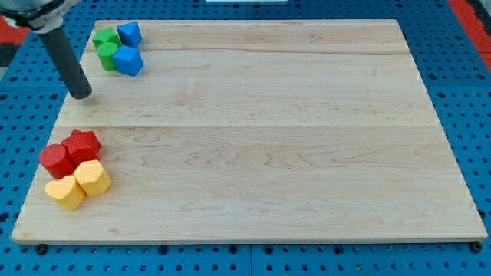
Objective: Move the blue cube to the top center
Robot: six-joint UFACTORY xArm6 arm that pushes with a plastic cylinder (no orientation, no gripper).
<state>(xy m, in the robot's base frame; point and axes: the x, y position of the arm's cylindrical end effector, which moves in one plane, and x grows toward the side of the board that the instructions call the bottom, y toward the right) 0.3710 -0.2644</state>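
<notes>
Two blue blocks sit at the view's top left of the wooden board (253, 130). The larger blue cube (129, 60) lies just right of a green cylinder (107, 55). A smaller blue block (129, 33) sits above it, next to a green block (104, 37). The four touch in a cluster. My tip (80, 94) rests on the board below and to the left of the cluster, apart from it, about 60 px from the blue cube.
A red cylinder (55, 159) and red star-shaped block (82, 144) sit at the left edge, with a yellow heart-shaped block (65, 192) and yellow hexagonal block (93, 178) just below them. A blue pegboard (460, 46) surrounds the board.
</notes>
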